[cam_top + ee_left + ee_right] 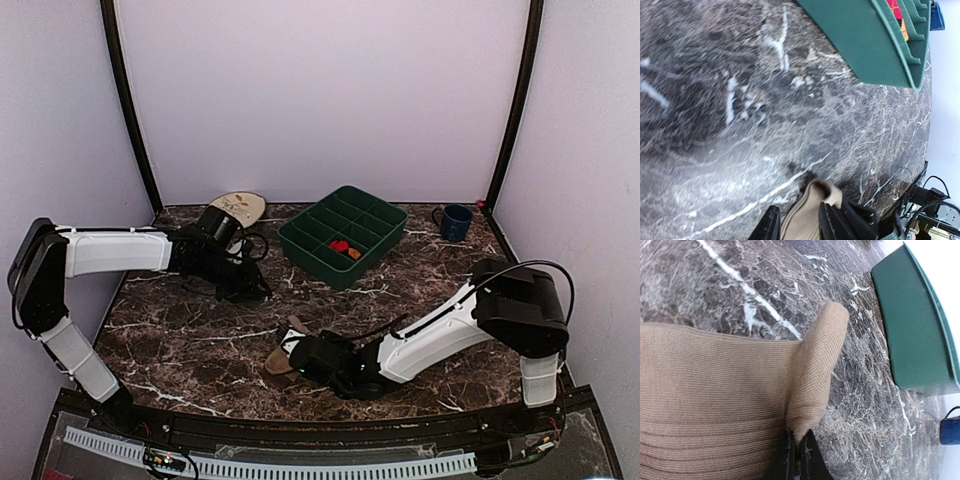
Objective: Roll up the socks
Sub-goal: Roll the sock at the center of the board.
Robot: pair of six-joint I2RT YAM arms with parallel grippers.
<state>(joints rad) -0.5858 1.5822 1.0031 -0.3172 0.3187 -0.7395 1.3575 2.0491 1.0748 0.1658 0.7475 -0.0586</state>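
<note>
The tan sock (279, 359) lies flat on the marble table near the front middle, one end folded up. My right gripper (300, 358) is shut on that fold; in the right wrist view the fingertips (785, 450) pinch the ribbed tan sock (715, 380). My left gripper (248, 288) hovers over the table behind and to the left of the sock, apart from it. Its jaws stand open, and the tan sock (812, 196) shows beyond them, not gripped. A red-and-orange patterned bundle (343, 247) sits in a compartment of the green tray.
The green divided tray (372, 215) stands at the back middle, and its wall (860, 40) fills the left wrist view's top right. A beige plate (240, 206) lies at the back left. A blue mug (455, 222) stands at the back right.
</note>
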